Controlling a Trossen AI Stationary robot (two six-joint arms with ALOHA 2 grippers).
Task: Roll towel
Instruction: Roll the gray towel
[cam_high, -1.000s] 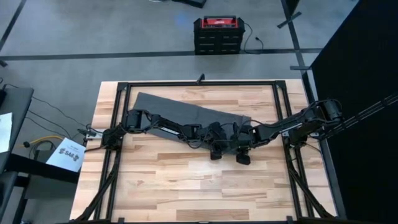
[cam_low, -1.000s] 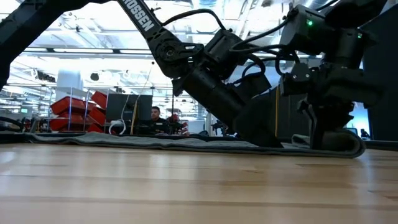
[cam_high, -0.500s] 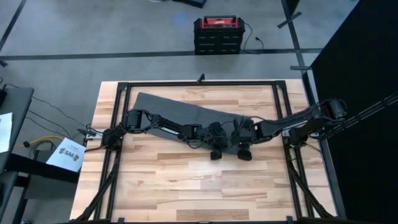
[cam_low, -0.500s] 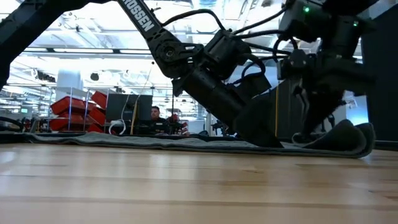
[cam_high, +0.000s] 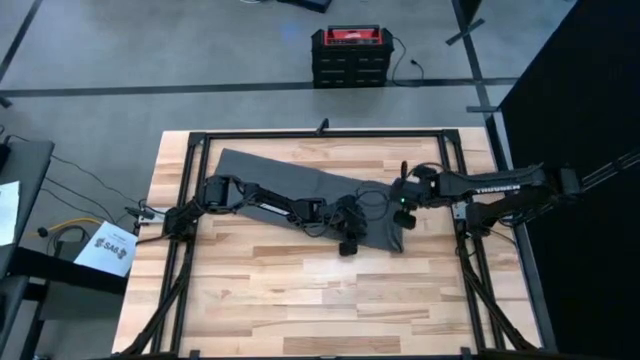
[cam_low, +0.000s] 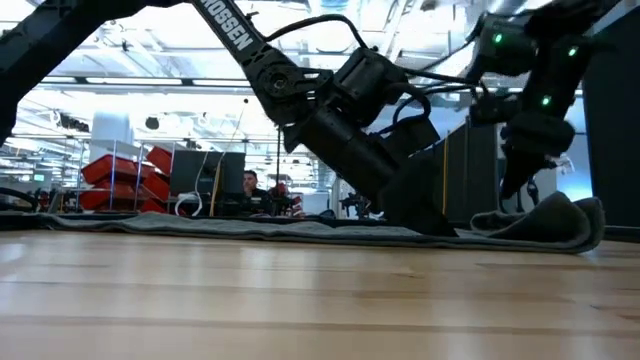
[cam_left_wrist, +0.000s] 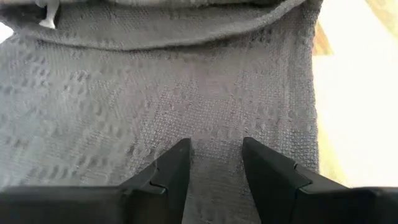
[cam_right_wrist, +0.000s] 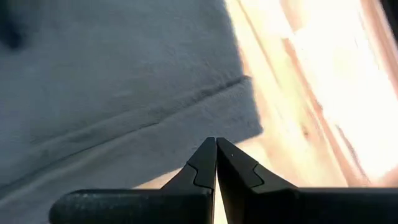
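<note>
Spanning the light wooden bench (cam_high: 300, 280), the plain dark grey soft towel (cam_high: 290, 172) is lying flat. On it, the left end effector (cam_left_wrist: 214, 163) is resting with fingers spread. By its folded end, the right end effector (cam_right_wrist: 216, 163) is hovering, fingers pressed together.

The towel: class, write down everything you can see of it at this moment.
The towel is a plain dark grey cloth with a woven, textured surface, lying mostly flat and slanted across the far half of the wooden table. Its right end is lifted into a curled fold. The left end effector is open with its fingers resting on the cloth. The right end effector is shut and hangs above the folded end, holding nothing.
</note>
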